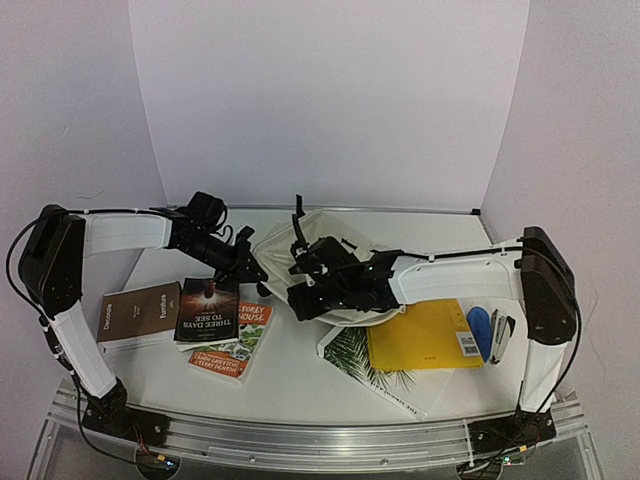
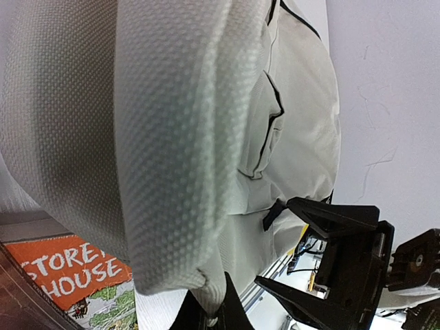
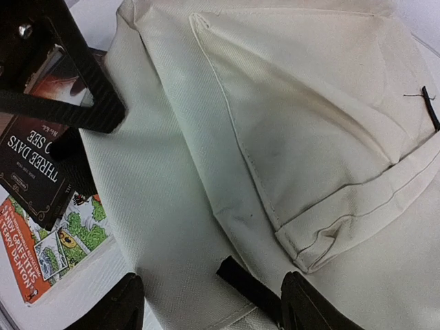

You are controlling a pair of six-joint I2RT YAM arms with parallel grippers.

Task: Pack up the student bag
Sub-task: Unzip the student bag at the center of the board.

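Student bag [image 1: 290, 240], one; left pincer [image 2: 210, 317] pinches its edge, right pincer [image 3: 210, 306] spread above.

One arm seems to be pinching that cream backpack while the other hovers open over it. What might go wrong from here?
1. The left gripper pinches only a small fold of the student bag. The cloth might slip out and the bag slump.
2. The right gripper is open with a black strap between its fingers, so it might catch the strap rather than the cloth.
3. The Three Days to See book lies close beside the bag, and tugging the bag may shove it.
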